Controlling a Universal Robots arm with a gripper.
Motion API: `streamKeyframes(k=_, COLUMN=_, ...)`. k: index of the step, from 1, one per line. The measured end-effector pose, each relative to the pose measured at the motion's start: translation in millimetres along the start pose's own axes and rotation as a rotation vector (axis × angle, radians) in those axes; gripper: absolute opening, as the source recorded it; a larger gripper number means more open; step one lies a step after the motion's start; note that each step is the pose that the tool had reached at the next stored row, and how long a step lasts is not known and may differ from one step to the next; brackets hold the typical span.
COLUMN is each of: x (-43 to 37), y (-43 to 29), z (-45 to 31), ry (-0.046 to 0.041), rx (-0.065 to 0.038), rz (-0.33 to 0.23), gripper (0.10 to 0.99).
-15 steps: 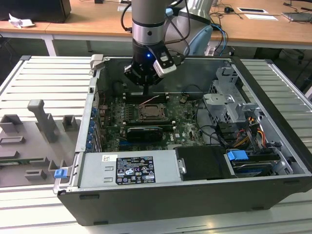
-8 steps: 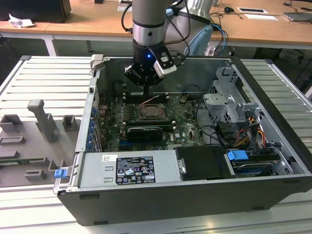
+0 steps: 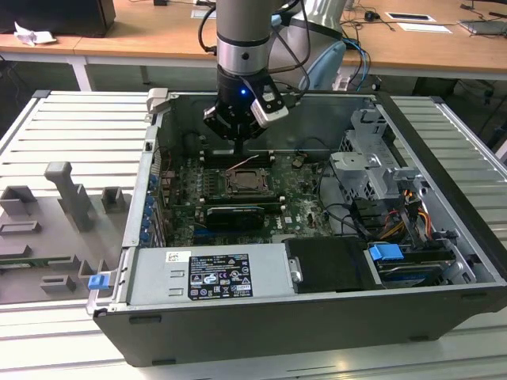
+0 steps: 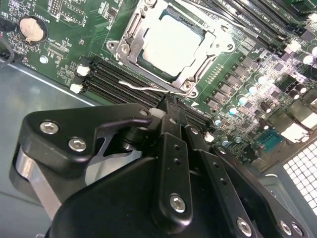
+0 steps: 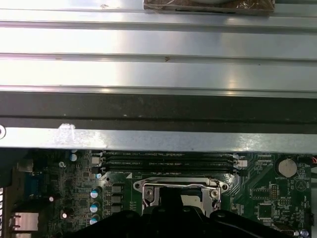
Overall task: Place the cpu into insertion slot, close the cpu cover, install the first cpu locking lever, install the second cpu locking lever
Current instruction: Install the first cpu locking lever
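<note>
The gripper (image 4: 171, 106) looms closest in the second wrist view, its black fingers drawn together to a narrow tip with nothing between them, hanging just above the memory slots (image 4: 124, 79). Right past that tip a thin silver lever (image 4: 148, 88) runs along the socket's edge. The cpu (image 4: 171, 44) lies flat in the slot (image 4: 148, 54), its pale face up, with the cover (image 4: 218, 39) framing it. In the exterior view the arm (image 3: 242, 47) reaches down into the open case (image 3: 317, 317), over the green board (image 3: 297, 194).
</note>
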State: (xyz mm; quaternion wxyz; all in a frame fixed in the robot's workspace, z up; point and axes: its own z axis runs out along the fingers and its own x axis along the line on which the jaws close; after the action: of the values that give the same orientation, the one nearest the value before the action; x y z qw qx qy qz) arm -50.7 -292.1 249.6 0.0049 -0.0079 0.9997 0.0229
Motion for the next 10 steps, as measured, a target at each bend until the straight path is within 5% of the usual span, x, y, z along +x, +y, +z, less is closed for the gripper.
streamKeyframes(k=10, x=-0.8, y=-0.1, z=1.4, ry=-0.0002, rx=-0.001, rz=0.0, gripper=0.106)
